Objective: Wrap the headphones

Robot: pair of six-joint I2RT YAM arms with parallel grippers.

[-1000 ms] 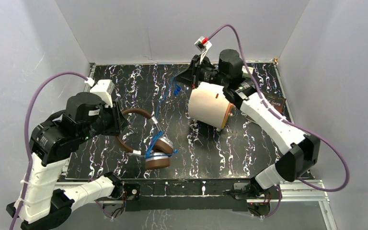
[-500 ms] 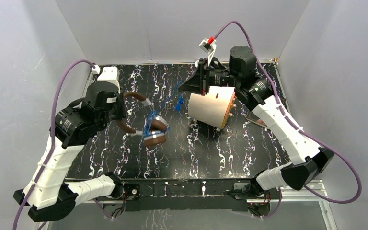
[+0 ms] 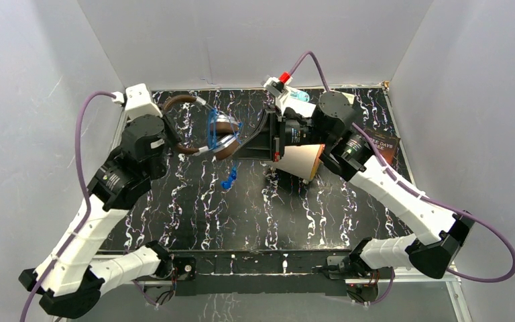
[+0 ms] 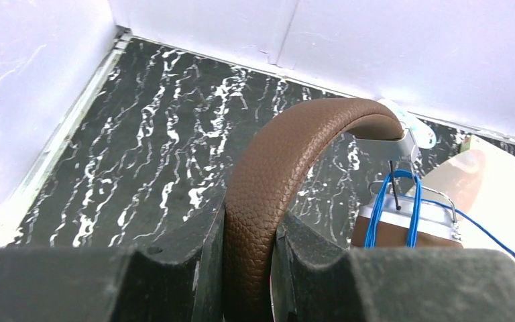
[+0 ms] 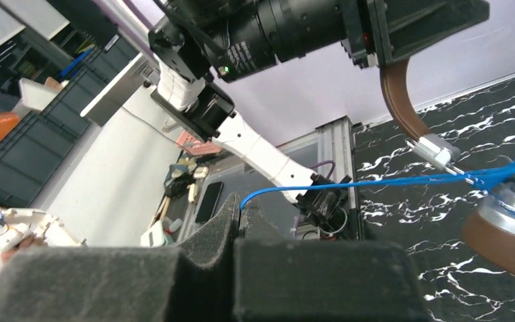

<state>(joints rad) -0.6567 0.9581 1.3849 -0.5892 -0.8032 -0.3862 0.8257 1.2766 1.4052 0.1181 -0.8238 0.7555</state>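
The brown headphones [image 3: 194, 127] hang in the air at the back left of the table, headband up. My left gripper [image 3: 167, 134] is shut on the padded headband [image 4: 278, 174]. Several turns of the thin blue cable [image 3: 212, 127] lie around the silver cup sliders [image 4: 402, 215]. My right gripper [image 3: 241, 151] is shut on the blue cable [image 5: 349, 186] just right of the cups; the cable runs taut from its fingertips to the cups [image 5: 509, 235]. A blue cable end [image 3: 229, 180] dangles below.
A large cream cylinder [image 3: 302, 159] lies on its side behind my right wrist. A dark book [image 3: 382, 144] lies at the back right. White walls close in the black marbled table [image 3: 255, 215] on three sides.
My left gripper has lifted the headphones up and toward the back left. My right gripper has come up and toward the front beside the cups, holding the cable.
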